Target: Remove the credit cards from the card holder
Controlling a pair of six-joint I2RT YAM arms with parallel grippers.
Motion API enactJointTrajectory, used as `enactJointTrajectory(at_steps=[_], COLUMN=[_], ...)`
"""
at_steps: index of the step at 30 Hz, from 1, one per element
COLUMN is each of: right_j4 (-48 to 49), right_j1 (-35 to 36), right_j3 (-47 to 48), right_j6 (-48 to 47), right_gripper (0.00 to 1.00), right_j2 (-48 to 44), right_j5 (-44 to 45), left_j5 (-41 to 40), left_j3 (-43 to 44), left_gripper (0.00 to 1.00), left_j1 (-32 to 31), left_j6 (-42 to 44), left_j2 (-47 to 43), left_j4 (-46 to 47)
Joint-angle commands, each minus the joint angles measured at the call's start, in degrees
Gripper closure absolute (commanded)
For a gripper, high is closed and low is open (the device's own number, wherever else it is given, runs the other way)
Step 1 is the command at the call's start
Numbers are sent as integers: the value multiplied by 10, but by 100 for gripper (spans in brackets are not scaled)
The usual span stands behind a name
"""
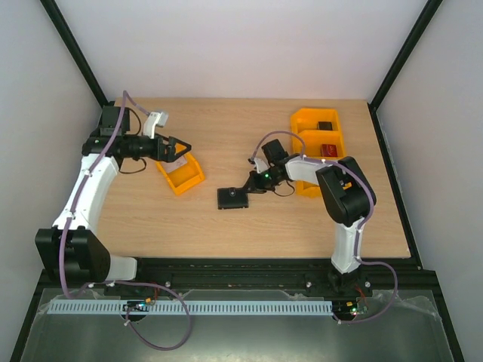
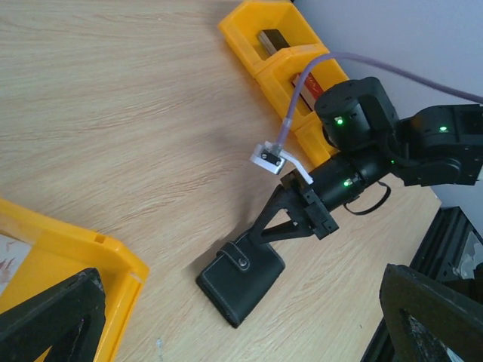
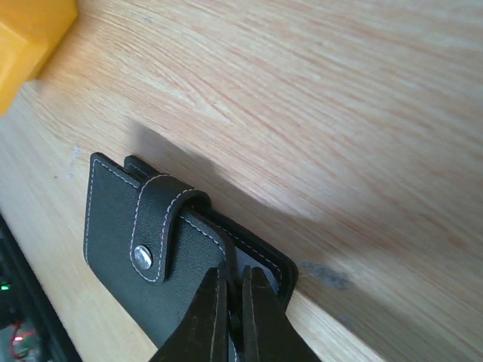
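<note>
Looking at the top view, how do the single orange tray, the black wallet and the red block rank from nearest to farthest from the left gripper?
1. Single orange tray: right by the tips of the open left gripper, on the table's left side.
2. Black wallet: mid-table, nearer the front edge.
3. Red block: far right, inside the joined orange trays.

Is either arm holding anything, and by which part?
Left fingers: open, empty. Right fingers: shut at one end of the card holder; they pinch it.
</note>
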Motion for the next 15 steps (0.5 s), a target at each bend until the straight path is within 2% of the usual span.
enactJointTrajectory(at_steps=[1, 8, 15], right_j4=[76, 156, 284], right_j1=[6, 6, 6], right_j3=[-46, -63, -73], right_j6=[64, 124, 209], right_gripper=[98, 98, 98], right_j2=[-4, -104, -271], right_j5=[-79, -97, -48], left_j5=[16, 33, 36], left_j3=[-15, -6, 149], left_gripper=[1, 1, 1], left_j1=[-7, -9, -9], left_j6=[-3, 32, 175], left_j2=[-3, 1, 27], left_j4=[6, -22, -206])
